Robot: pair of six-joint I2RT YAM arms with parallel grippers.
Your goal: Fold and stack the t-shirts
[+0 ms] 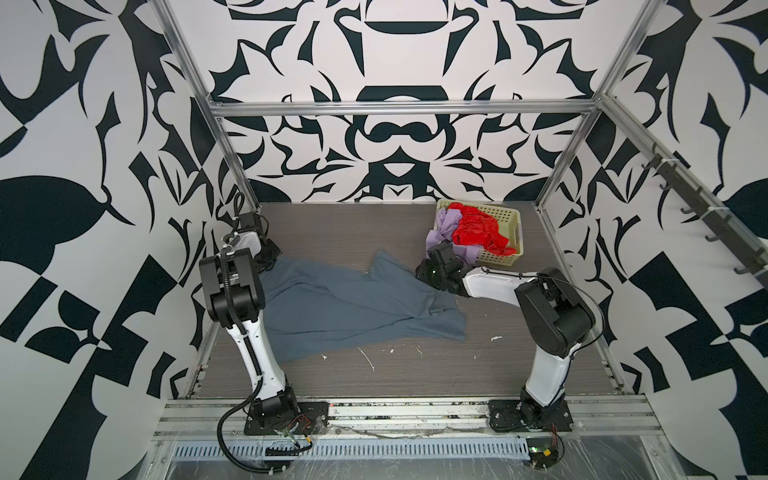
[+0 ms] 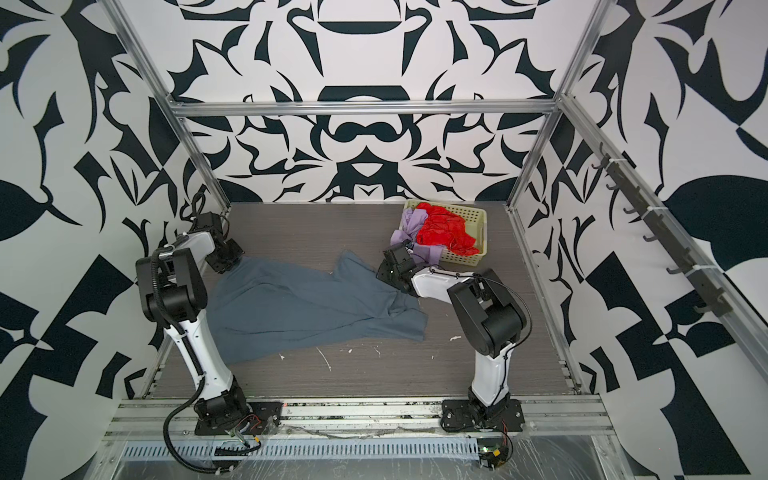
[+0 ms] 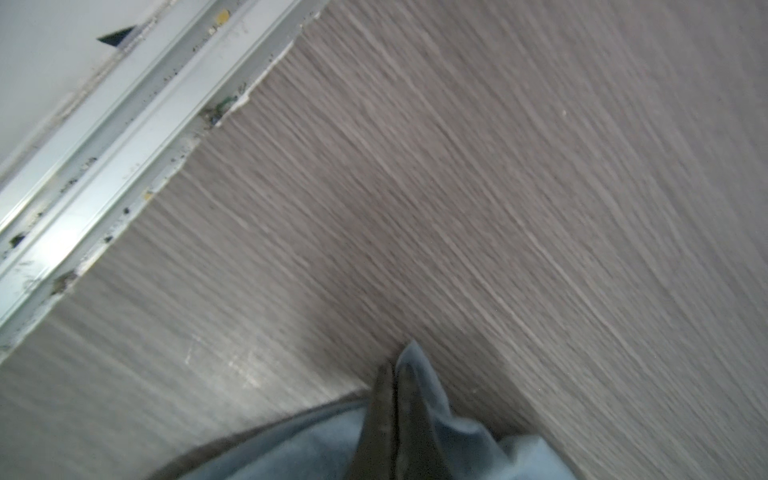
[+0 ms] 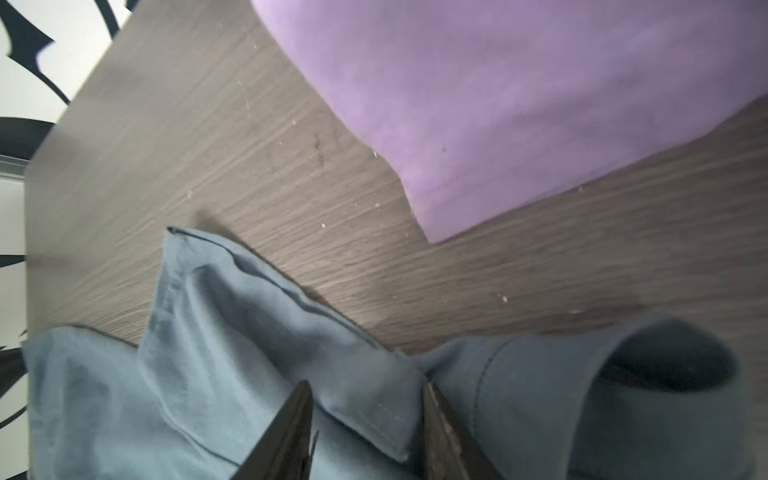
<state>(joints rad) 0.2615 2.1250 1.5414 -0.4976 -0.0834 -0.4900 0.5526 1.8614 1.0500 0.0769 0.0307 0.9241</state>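
Lying crumpled across the middle of the table (image 1: 332, 224), the blue-grey shirt (image 1: 353, 307) reaches from the left arm to the right arm in both top views. The basket (image 1: 509, 216) sits at the far right. The red shirt (image 1: 478, 230) is heaped inside it, and the lilac shirt (image 1: 446, 226) spills over its left rim onto the table.

From above, each wrist covers its own fingertips, so neither grip can be read there. The left wrist view fills that gap. The left gripper (image 3: 392, 374) has its jaws pressed together with a peak of blue-grey cloth pinched at the tips. It is low over the table, near the metal rail (image 3: 83, 187) at the left edge.

The right wrist view shows the right gripper (image 4: 368, 388) with its jaws apart at a middling width and a hemmed fold of the blue-grey shirt between them. A sleeve opening lies just beside it. A lilac flap lies flat on the table beyond, near the blue-grey cloth but apart from it. The red shirt and the basket appear only in the top views.
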